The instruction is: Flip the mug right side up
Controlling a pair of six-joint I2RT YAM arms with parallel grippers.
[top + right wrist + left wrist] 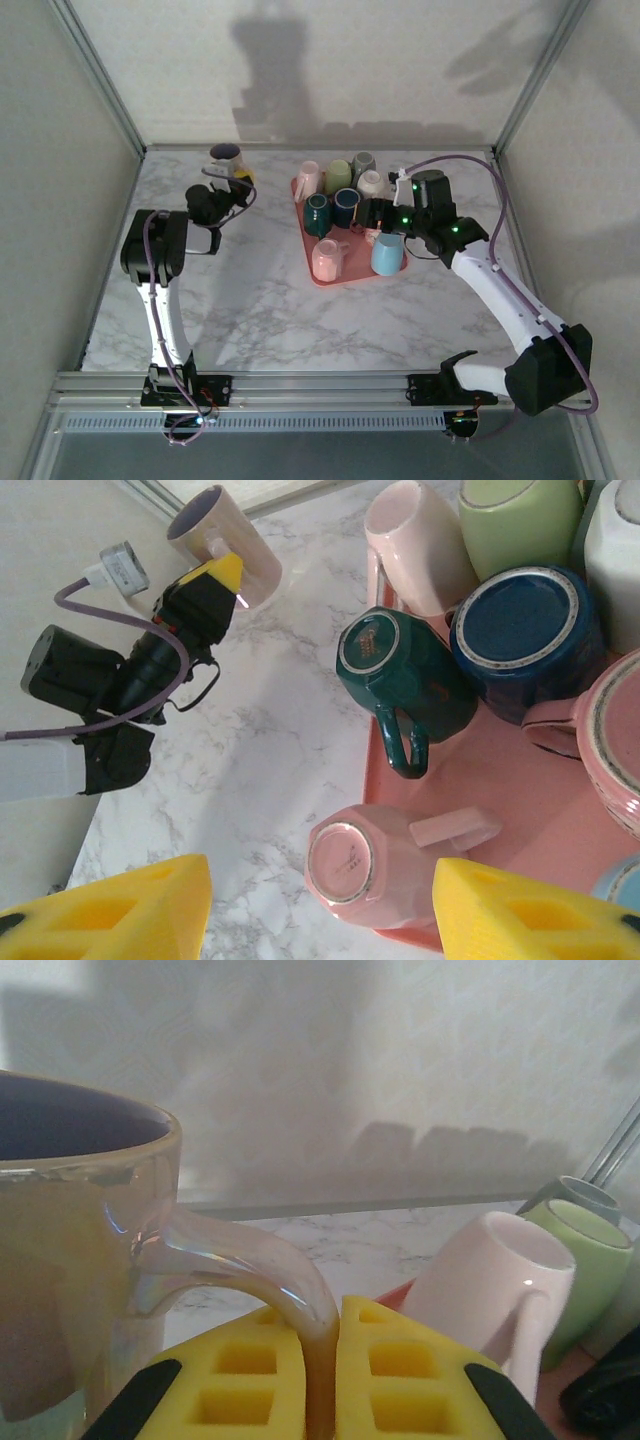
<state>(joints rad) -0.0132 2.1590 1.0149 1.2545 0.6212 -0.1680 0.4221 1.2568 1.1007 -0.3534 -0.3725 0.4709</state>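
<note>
Left gripper [320,1370] pinched shut on handle of upright iridescent mug [80,1260], left of pink tray [495,775]; right gripper [320,895] half-spread above tray.

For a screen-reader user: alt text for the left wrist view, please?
The left gripper, yellow-padded, is shut on the handle of an upright pearly mug with a dark inside. At right stand a pale pink mug and a green mug.

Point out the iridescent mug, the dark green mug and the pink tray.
iridescent mug [80,1260]: left wrist view, side wall.
dark green mug [430,685]: right wrist view, side wall.
pink tray [490,770]: right wrist view, bare floor.
</note>
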